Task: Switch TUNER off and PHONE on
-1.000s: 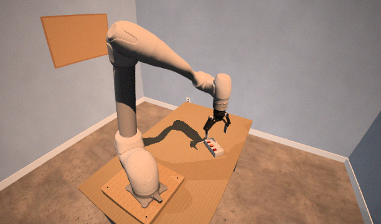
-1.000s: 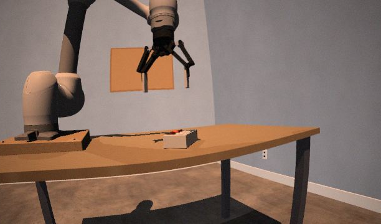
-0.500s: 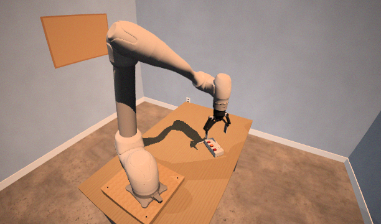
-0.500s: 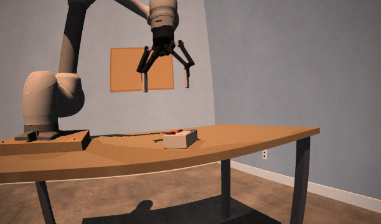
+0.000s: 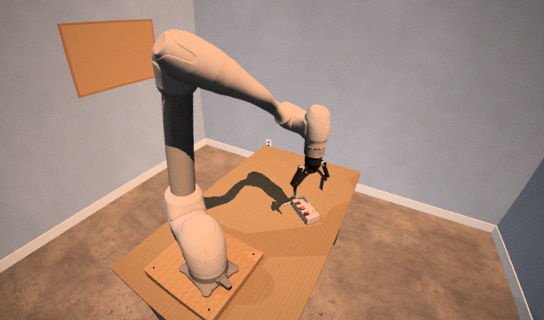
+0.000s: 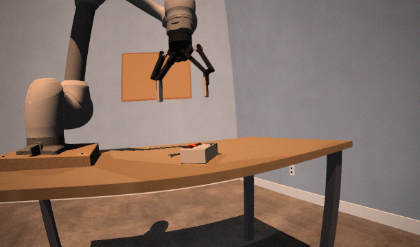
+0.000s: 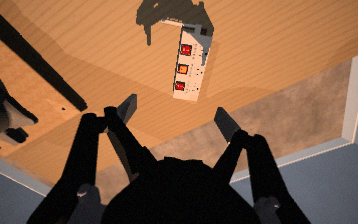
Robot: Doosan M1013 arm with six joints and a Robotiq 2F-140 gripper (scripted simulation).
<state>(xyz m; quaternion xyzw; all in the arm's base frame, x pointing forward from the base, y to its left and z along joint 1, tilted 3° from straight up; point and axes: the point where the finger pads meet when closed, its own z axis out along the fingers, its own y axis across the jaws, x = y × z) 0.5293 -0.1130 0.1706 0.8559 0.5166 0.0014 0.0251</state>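
A white power strip (image 5: 306, 211) (image 6: 198, 152) (image 7: 191, 66) lies flat on the wooden table (image 5: 263, 249) (image 6: 272, 151) (image 7: 280, 40), right way up. It carries three red rocker switches in a row; the middle one (image 7: 182, 68) looks brighter orange than the other two. The labels are too small to read. My gripper (image 5: 308, 185) (image 6: 182, 92) (image 7: 177, 107) is open and empty. It hangs well above the strip, a little off to one side of it, with nothing between the fingers.
The arm's base stands on a wooden plate (image 5: 170, 280) (image 6: 52, 159) at the table's near end. The table edge (image 7: 260, 97) runs close beside the strip, with floor (image 5: 410, 267) beyond it. An orange panel (image 5: 107, 54) (image 6: 138, 77) hangs on the wall.
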